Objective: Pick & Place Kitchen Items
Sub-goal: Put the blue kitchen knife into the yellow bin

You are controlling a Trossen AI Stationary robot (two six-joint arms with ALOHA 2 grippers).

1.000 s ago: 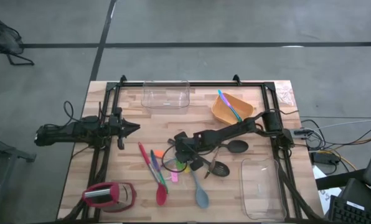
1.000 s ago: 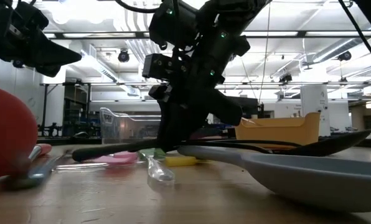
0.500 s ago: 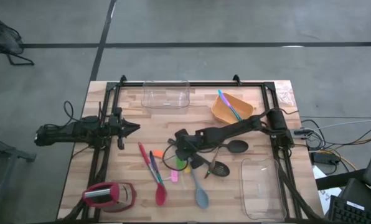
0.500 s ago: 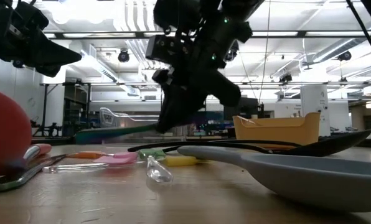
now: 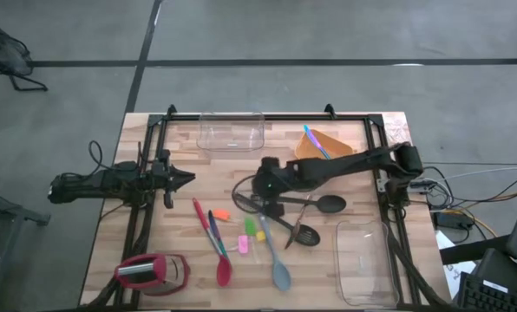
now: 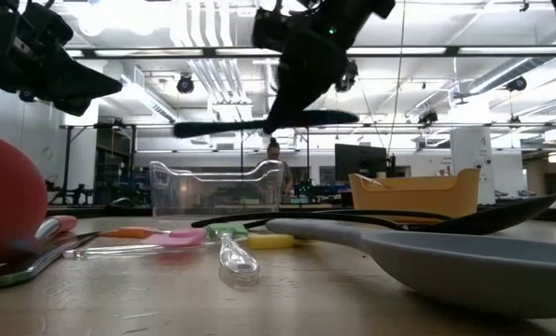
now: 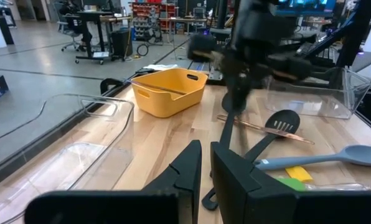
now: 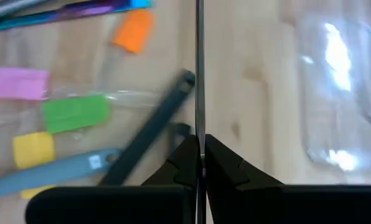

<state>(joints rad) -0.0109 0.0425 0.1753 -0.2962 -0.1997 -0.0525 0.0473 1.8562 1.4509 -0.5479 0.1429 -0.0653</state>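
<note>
The right gripper point(image 5: 265, 187) is hanging above the bench point(image 5: 189, 165) centre, jaws clamped on a thin black utensil point(image 6: 259, 124), which is lying about level in the air, well above the wood. Under it, other kitchen items are resting on the bench: black spoon point(image 5: 328, 204), grey-blue spoon point(image 5: 278, 270), red spoon point(image 5: 225, 274), plus small yellow point(image 5: 260, 234), green point(image 5: 251, 226), pink point(image 5: 242, 246) and orange pieces point(image 5: 221, 214). The left gripper point(image 5: 186, 178) is waiting at the left edge, jaws nearly together, holding nothing.
</note>
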